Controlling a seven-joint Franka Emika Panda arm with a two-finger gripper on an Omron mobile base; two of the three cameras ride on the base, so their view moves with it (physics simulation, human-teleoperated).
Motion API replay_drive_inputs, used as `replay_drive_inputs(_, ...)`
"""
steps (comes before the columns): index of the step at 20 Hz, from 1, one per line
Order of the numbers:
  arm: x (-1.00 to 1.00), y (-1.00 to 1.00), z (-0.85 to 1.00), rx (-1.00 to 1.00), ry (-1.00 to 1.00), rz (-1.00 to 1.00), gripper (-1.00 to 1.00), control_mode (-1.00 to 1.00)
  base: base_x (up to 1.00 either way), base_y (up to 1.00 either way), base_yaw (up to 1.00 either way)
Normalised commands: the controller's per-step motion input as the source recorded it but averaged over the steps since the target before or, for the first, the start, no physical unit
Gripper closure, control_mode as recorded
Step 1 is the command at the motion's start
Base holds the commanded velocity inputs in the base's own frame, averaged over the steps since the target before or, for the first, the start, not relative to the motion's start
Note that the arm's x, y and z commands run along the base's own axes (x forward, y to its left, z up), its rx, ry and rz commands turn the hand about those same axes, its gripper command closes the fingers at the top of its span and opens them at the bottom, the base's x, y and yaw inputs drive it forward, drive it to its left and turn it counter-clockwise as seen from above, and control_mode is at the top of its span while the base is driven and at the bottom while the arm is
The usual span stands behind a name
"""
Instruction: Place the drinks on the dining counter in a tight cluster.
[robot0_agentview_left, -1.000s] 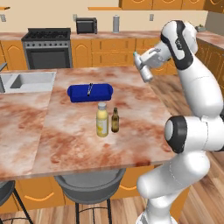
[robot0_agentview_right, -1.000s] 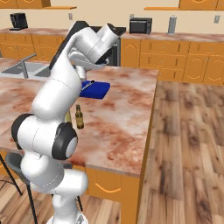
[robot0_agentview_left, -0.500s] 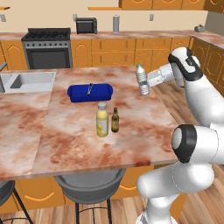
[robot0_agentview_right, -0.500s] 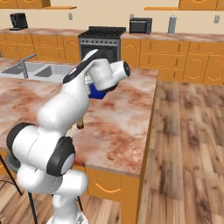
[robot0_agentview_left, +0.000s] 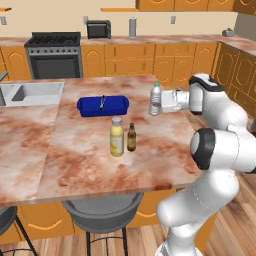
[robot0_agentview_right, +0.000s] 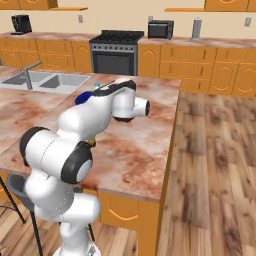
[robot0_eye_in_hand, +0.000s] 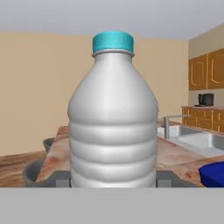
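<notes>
Gripper (robot0_agentview_left: 161, 101) clamping small clear water bottle (robot0_agentview_left: 156, 98) from its sides, holding it upright over far right part of dining counter (robot0_agentview_left: 80, 155). In hand view, water bottle (robot0_eye_in_hand: 113, 118) standing tall, blue cap up, finger pads (robot0_eye_in_hand: 63, 180) pressing at its sides. Yellow bottle (robot0_agentview_left: 116, 137) and dark brown bottle (robot0_agentview_left: 131, 137) standing just beside each other mid-counter, well apart from held bottle. Blue box (robot0_agentview_left: 102, 106) lying behind pair.

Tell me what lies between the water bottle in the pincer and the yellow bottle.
Bare marbled counter in the left base view; water bottle, yellow bottle. The brown bottle stands just off that line.
</notes>
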Motion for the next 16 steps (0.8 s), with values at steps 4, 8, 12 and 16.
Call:
replay_drive_inputs(4,0.28,-0.15,-0.18,0.13,0.0,0.12,1.0,-1.0,0.0,0.0,0.0)
replay_drive_inputs(8,0.0,0.0,-0.7,0.0,0.0,0.15,1.0,-1.0,0.0,0.0,0.0)
replay_drive_inputs(12,0.0,0.0,-0.62,-0.02,-0.01,0.15,1.0,-1.0,0.0,0.0,0.0)
replay_drive_inputs(16,0.0,0.0,-0.32,-0.09,-0.19,0.16,1.0,-1.0,0.0,0.0,0.0)
